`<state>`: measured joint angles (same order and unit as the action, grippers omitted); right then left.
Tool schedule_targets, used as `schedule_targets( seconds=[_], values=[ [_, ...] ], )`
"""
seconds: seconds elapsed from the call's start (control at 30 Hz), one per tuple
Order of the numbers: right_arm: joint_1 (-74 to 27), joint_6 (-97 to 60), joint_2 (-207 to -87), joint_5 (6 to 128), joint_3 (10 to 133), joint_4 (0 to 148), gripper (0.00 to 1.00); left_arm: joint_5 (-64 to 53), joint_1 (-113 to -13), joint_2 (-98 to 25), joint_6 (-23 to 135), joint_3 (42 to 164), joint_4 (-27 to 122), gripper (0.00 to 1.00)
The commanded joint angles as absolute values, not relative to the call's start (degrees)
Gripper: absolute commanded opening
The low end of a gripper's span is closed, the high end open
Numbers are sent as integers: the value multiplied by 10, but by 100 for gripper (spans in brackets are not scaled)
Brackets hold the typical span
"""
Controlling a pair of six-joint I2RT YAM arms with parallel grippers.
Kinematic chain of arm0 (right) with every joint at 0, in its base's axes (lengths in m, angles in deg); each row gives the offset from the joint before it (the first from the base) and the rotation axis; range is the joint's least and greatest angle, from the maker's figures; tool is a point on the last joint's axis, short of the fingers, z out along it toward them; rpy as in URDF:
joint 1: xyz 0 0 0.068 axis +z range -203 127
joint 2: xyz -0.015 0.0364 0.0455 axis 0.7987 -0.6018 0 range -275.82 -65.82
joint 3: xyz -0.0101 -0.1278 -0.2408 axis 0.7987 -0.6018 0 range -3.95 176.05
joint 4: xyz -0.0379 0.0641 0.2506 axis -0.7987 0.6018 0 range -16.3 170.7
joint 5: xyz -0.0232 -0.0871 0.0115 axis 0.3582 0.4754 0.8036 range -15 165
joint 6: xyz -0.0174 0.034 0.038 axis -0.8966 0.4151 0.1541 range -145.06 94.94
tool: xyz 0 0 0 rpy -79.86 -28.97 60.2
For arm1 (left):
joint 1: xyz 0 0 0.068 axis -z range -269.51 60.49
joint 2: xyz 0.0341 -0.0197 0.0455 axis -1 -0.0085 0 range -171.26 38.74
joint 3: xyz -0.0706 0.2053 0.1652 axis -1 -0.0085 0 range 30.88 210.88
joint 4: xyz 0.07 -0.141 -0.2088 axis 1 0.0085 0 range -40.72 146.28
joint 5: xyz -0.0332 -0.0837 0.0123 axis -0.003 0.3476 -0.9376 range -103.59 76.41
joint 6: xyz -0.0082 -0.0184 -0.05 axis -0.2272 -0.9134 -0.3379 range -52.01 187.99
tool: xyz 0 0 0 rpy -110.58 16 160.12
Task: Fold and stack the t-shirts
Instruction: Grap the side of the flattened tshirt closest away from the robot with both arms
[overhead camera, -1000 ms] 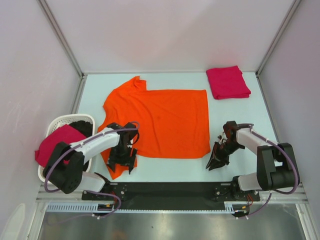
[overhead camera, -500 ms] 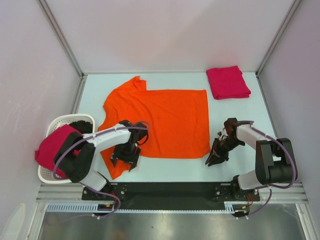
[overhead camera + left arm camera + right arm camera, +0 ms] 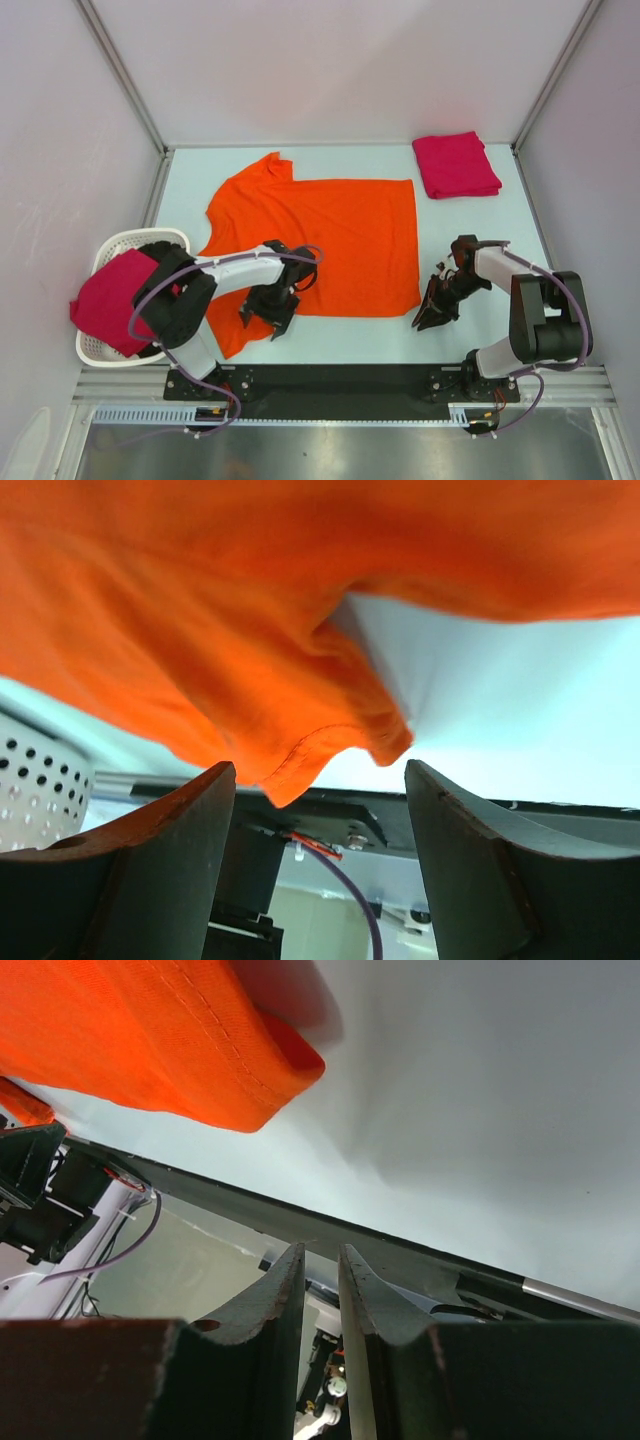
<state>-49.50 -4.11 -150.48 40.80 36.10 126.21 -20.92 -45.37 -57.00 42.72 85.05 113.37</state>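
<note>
A bright orange t-shirt [image 3: 320,240] lies spread flat mid-table. One crimson-pink t-shirt [image 3: 456,165] sits folded at the back right; another [image 3: 105,295] drapes over the basket. My left gripper [image 3: 268,312] hovers at the orange shirt's near-left hem. In the left wrist view it [image 3: 320,780] is open wide, with the orange sleeve edge [image 3: 300,755] just beyond its tips, ungripped. My right gripper [image 3: 428,318] sits just off the shirt's near-right corner [image 3: 180,1050]. There its jaws [image 3: 320,1252] stand a narrow gap apart with nothing between them.
A white perforated basket [image 3: 120,242] stands at the table's left edge with dark cloth inside. The black mounting rail [image 3: 340,380] runs along the near edge. Metal frame posts [image 3: 120,75] rise at the back corners.
My left gripper has slid to the right along the orange shirt's near hem, its arm swinging further over the cloth. The right gripper has barely shifted.
</note>
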Motion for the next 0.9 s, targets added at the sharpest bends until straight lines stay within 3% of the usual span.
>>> schedule_targets(
  seconds=[0.0,0.3,0.43,0.47,0.57,0.63,0.67,0.87],
  values=[
    [-500,-48,-1512,395,384,1263,25,-204,-447,-586,450,866,1109,74],
    [-506,-56,-1549,403,396,1247,25,-201,-442,-640,477,875,1082,73],
    [-508,-58,-1570,405,400,1239,25,-205,-435,-654,487,893,1084,67],
    [-509,-58,-1572,407,399,1236,25,-208,-435,-656,488,893,1084,63],
    [-513,-58,-1579,406,400,1231,25,-208,-435,-662,493,895,1083,36],
    [-519,-59,-1582,408,405,1229,26,-215,-435,-666,493,896,1087,5],
    [-520,-60,-1584,411,407,1227,26,-220,-435,-666,490,898,1090,0],
    [-549,-72,-1593,408,425,1222,37,-251,-435,-653,479,903,1109,0]
  ],
)
